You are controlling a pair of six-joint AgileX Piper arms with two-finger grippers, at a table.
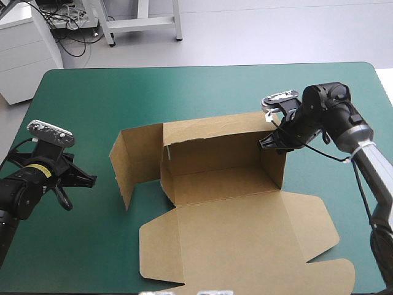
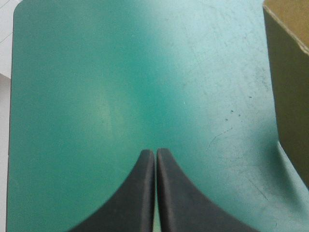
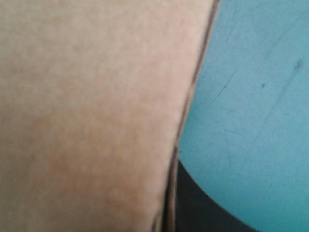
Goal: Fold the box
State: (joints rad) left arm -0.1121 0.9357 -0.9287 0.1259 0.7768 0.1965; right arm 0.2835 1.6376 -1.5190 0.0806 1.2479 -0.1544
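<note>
Half-raised brown box [image 1: 216, 184] on teal-green cover [image 1: 184, 92]; right gripper [image 1: 274, 140] pinches its right wall; left gripper [image 2: 155, 151] clenched, empty.

Teal-green cover [image 1: 80, 104] bare around box [image 1: 221, 181] (walls [image 1: 138, 157] upright)

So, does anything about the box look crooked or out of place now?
One thing: on the box, the left flap stands upright but splays outward, not tucked against the back wall. The right wall stands straight, the right gripper gripping its top corner. No damage shows.
</note>
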